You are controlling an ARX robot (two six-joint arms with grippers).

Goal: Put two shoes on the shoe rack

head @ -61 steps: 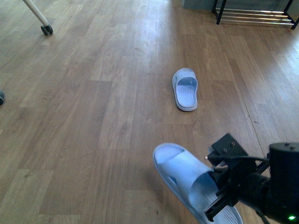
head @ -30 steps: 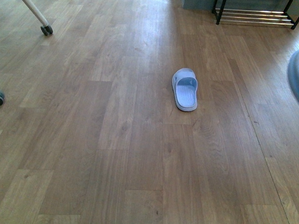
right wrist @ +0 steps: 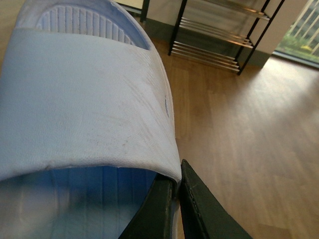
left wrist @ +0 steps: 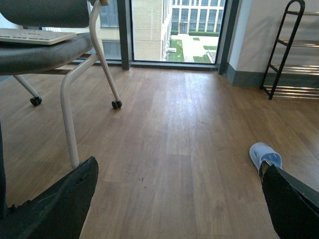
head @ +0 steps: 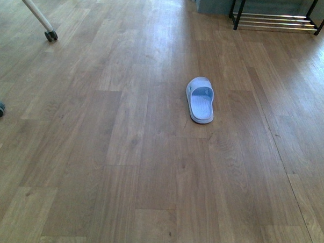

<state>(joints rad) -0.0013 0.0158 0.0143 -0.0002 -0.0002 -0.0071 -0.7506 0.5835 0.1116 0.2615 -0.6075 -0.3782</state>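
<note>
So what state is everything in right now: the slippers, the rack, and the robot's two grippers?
held slipper: clamped in right gripper.
floor slipper: lying flat, untouched.
shoe rack: upright, no shoes on visible tiers.
left gripper: open, empty.
right gripper: shut on held slipper.

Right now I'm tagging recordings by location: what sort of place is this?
Likely an office or lab room: wheeled chair carrying a keyboard, tall window facing other buildings, plank floor with a slipper on it, shoe rack by the wall.
</note>
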